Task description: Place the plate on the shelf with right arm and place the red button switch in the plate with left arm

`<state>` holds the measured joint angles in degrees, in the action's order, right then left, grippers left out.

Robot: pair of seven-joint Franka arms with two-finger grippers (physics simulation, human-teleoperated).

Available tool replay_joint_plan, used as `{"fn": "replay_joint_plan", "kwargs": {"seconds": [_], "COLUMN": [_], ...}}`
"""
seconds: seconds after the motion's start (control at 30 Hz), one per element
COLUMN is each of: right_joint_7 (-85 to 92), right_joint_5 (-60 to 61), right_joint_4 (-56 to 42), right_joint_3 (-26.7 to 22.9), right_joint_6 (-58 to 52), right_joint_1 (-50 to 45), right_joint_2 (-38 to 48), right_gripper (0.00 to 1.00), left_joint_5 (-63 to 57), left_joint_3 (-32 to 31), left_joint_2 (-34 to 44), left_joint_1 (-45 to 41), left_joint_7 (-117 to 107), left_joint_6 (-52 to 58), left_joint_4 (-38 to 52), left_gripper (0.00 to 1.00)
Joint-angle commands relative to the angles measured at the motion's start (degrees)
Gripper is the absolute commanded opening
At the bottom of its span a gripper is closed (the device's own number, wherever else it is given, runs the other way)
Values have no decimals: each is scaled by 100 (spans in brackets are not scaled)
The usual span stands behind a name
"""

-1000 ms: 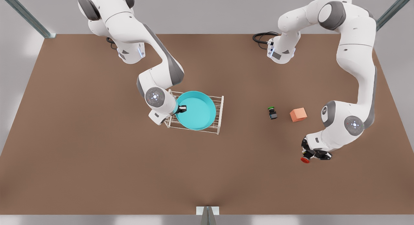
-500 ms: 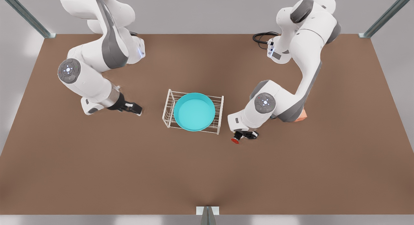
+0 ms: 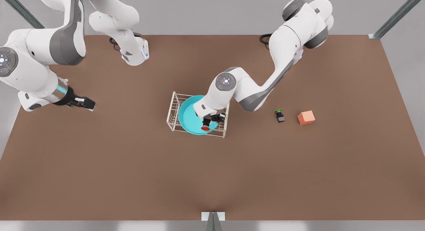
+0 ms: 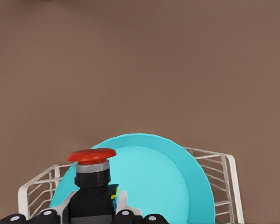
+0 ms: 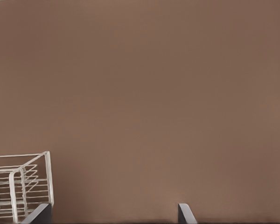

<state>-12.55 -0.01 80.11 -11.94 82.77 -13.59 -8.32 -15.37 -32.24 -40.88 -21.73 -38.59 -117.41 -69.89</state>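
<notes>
Brown surface. Left gripper hangs directly over plate, jaws clamped on red button switch, cap pointing sideways; release is straight down. Plate sits on shelf. Right gripper waits well apart, jaws spread, empty.

Matt turquoise plate on a thin white wire shelf; smooth matt brown table.

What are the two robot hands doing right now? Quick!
Left hand: closed on the red button switch, over the plate on the shelf.
Right hand: open, holding nothing, away from the shelf.
</notes>
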Motion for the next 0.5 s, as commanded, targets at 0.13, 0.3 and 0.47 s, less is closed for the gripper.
{"fn": "replay_joint_plan", "kwargs": {"seconds": [0.13, 0.3, 0.47], "right_joint_7": [1044, 1027, 1027], "right_joint_5": [-26, 45, 27], "right_joint_4": [-21, -21, -21], "right_joint_3": [59, -160, -133], "right_joint_6": [-472, -446, -428], "right_joint_1": [-38, -3, -3], "right_joint_2": [-12, -3, -12], "right_gripper": [100, 100, 100], "left_joint_5": [42, -388, -335], "left_joint_3": [-1, 25, -203], "left_joint_2": [-8, 36, 414], "left_joint_1": [-173, -226, 1187], "left_joint_7": [-3190, -3225, -1426], "left_joint_6": [-300, -213, 1405], "left_joint_4": [2, -51, -16], "left_gripper": [40, 100, 100]}}
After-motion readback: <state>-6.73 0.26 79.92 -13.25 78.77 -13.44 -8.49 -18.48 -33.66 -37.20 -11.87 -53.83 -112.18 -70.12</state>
